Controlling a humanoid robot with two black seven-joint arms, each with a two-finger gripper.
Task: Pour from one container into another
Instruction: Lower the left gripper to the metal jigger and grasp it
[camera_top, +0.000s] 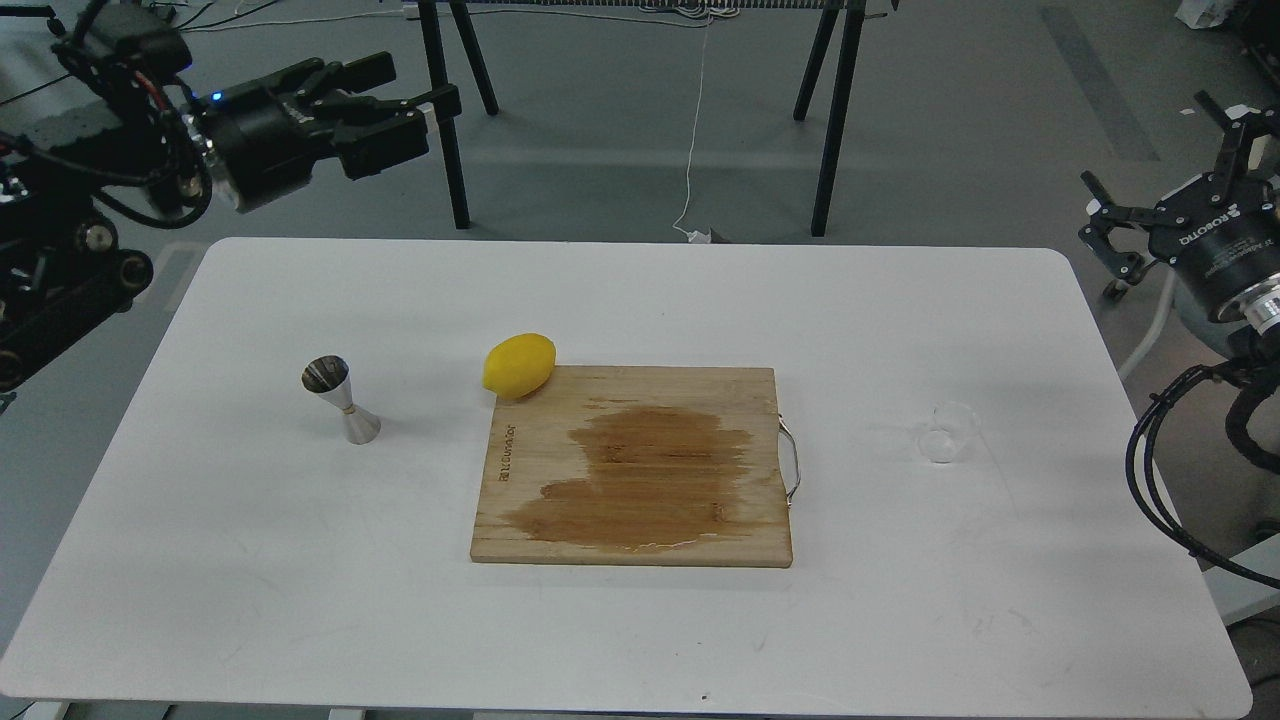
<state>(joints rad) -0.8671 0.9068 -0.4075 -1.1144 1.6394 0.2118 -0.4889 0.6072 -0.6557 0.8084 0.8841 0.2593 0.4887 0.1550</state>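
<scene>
Right of the board (633, 470), the glass cup (948, 432) sat nearest our right gripper (1165, 185), seemingly spread; the jigger (340, 398) stood far left.

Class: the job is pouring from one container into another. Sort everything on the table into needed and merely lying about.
Needed:
- small clear glass cup
- shiny steel hourglass jigger with gold waist band

Lying about:
- yellow lemon
- rectangular wooden cutting board with a dark wet patch and metal handle
</scene>
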